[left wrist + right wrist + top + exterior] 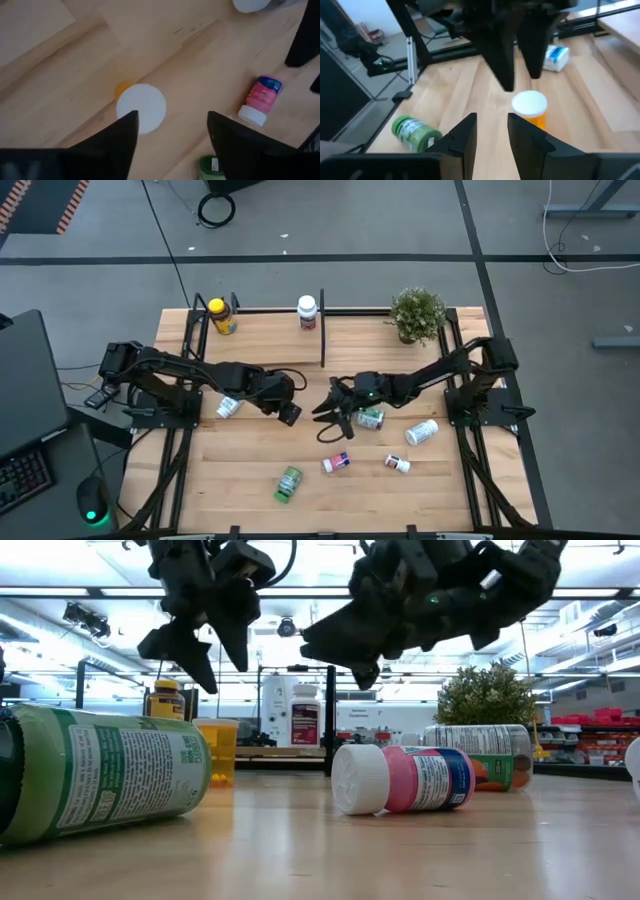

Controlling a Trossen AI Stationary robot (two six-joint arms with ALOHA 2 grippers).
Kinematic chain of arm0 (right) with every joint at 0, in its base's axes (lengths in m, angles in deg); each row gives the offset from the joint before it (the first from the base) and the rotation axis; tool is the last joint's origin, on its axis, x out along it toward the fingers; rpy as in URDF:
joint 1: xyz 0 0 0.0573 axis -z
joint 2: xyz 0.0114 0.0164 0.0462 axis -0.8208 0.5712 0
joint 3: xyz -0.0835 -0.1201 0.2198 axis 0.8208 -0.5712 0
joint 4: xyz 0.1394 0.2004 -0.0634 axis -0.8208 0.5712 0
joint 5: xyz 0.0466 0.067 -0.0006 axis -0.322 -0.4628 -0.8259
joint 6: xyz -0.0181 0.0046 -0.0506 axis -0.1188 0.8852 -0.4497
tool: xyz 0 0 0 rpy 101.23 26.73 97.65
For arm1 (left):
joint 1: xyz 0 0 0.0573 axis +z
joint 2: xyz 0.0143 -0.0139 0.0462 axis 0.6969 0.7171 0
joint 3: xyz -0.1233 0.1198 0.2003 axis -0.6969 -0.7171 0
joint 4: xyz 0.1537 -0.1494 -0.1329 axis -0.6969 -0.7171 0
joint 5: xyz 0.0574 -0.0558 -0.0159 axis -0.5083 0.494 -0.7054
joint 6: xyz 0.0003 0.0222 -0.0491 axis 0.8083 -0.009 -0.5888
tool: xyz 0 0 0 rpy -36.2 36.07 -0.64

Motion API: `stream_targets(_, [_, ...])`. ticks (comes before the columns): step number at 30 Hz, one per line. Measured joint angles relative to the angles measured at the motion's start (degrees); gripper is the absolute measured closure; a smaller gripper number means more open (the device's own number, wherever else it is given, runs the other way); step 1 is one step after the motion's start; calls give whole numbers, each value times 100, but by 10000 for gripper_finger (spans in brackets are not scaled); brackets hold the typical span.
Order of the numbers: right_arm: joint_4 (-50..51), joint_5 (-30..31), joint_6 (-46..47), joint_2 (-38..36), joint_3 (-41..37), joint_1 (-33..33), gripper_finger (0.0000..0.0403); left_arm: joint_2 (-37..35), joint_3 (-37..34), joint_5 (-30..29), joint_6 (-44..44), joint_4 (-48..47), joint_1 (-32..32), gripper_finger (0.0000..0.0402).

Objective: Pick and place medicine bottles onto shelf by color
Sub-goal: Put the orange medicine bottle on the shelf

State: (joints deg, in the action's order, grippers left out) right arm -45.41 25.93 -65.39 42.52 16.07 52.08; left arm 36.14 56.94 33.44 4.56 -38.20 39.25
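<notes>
Left gripper (pixel 172 120) hung with fingers spread wide and empty over an upright amber bottle (pixel 530 107) with a white cap, mid-table. Facing it, the right gripper (pixel 491 120) hovered, fingers slightly parted, holding nothing. At the back, the shelf (pixel 270 330) carried a yellow-capped bottle (pixel 222 315) and a white bottle (pixel 307 311). Nearer the front lay a green bottle (pixel 289 483) and a smaller pink-labelled bottle (pixel 336 463).
</notes>
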Motion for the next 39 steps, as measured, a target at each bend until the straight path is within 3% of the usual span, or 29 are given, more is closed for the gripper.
stream_targets(8, [19,150,55,-451,-660,20,286,183,-9,2,0,-123,0,59])
stream_targets(14, [33,171,154,-493,-884,24,286,510,-9,41,-21,-77,0,34])
stream_targets(22, [49,272,202,-493,-962,32,286,564,7,-89,-21,-116,0,36])
stream_targets(31, [143,302,203,-491,-962,58,286,693,-9,-281,157,-153,0,78])
stream_targets(39, [207,365,205,-491,-960,60,286,1095,-11,61,328,4,-10,107])
